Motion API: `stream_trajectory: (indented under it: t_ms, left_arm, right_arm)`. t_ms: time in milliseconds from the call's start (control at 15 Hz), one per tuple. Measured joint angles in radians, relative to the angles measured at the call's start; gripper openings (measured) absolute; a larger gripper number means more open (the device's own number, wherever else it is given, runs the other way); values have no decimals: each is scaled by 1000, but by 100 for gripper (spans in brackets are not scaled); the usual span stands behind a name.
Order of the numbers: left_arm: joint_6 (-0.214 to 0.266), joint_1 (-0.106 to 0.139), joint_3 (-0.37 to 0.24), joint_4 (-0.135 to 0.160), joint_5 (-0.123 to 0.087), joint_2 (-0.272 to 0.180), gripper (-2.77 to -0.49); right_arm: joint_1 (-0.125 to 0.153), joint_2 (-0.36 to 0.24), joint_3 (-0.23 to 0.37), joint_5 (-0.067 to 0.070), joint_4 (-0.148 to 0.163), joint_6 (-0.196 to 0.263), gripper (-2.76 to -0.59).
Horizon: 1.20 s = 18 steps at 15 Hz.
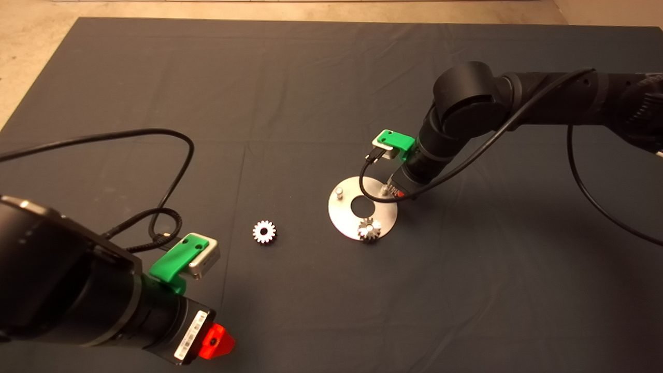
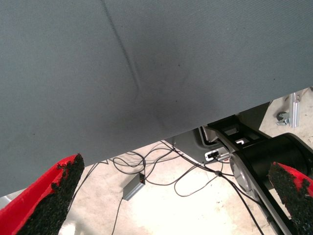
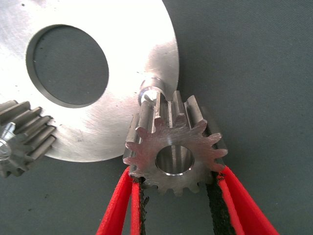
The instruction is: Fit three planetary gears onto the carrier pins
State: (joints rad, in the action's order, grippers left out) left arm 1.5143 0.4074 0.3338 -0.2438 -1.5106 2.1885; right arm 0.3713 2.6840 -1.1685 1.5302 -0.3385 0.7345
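With one gear (image 1: pixel 369 229) seated on the disc (image 1: pixel 343 216) and another (image 1: pixel 264 231) loose on the table, the right tool (image 3: pixel 178 196) clenches the second gear (image 3: pixel 175 152) just short of a pin (image 3: pixel 150 93), needing its bore aligned, while the left tool (image 2: pixel 171 196) waits released.

A dark mat (image 1: pixel 321 93) covers the table, creased in faint lines. Directly on it lies the round silver carrier disc (image 1: pixel 343 216) with its large central hole. A loose planetary gear (image 1: pixel 264 231) lies flat on the mat well apart from the disc, toward the left arm's side.
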Motion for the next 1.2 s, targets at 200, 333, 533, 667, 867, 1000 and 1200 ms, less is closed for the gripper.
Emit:
stream_trajectory:
  t_ms: [200, 333, 533, 667, 867, 1000, 1200]
  left_arm:
    - [0, 0, 0, 0, 0, 0, -51]
    - [0, 0, 0, 0, 0, 0, -51]
    - [0, 0, 0, 0, 1, 0, -51]
    - [0, 0, 0, 0, 1, 0, -51]
    - [0, 0, 0, 0, 1, 0, -51]
    - [0, 0, 0, 0, 1, 0, -51]
    - [0, 0, 0, 0, 4, 0, -51]
  right_arm:
    - [0, 13, -1, -1, 0, 0, -267]
    - [0, 15, -1, -1, 0, 0, -267]
    - [0, 15, -7, 0, 0, 0, -267]
    - [0, 15, -12, 0, 0, 0, -267]
    - [0, 15, -15, 0, 0, 0, -267]
    - [0, 26, -24, 1, 0, 0, -267]
    - [0, 34, -27, -1, 0, 0, -267]
